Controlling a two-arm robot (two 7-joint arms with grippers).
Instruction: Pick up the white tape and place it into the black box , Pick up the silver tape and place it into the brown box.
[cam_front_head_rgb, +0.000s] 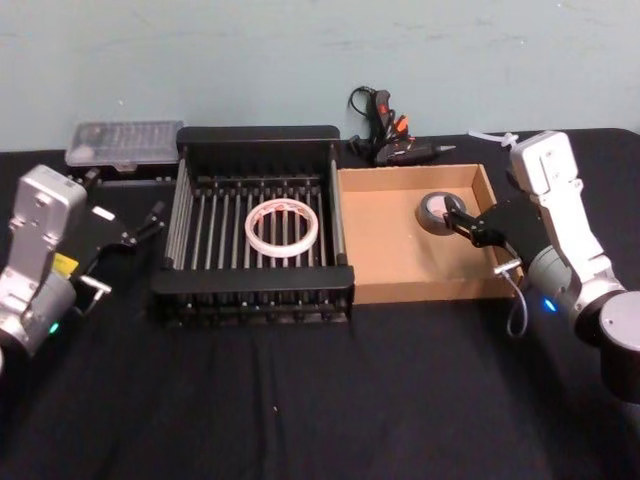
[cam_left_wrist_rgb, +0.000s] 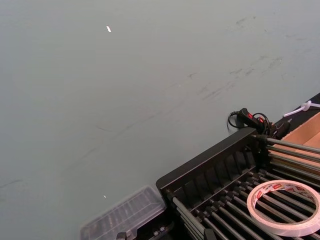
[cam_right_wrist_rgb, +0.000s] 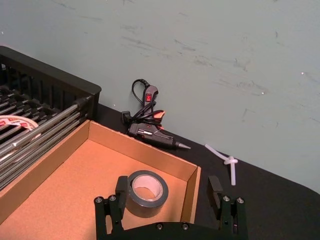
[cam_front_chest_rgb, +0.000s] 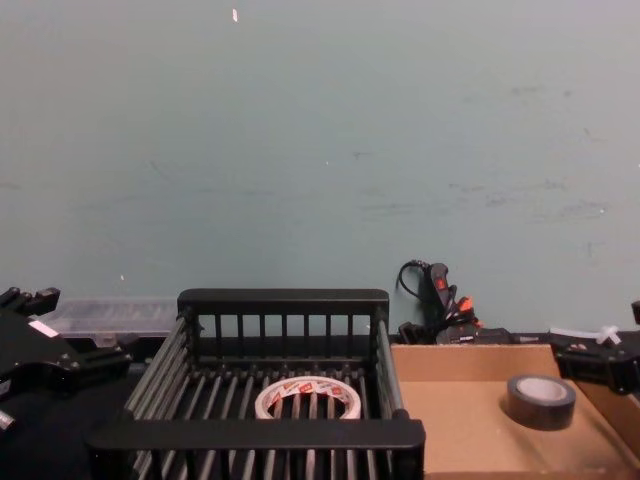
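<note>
Grey silver tape (cam_right_wrist_rgb: 146, 192) flat in brown box (cam_right_wrist_rgb: 60, 190), pale core up; right gripper (cam_right_wrist_rgb: 169, 192) fingers spread.

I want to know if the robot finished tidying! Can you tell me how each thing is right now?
Large white tape ring: lying flat inside the black slatted plastic crate.
Small grey-silver tape roll: lying flat in the tan cardboard box, not gripped.
Right gripper: open, above the silver roll.
Left gripper: open, left of the crate.

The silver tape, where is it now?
The small dark grey-silver tape roll lies flat in the shallow tan cardboard box, near its far right corner in the head view, just in front of the open right gripper.
</note>
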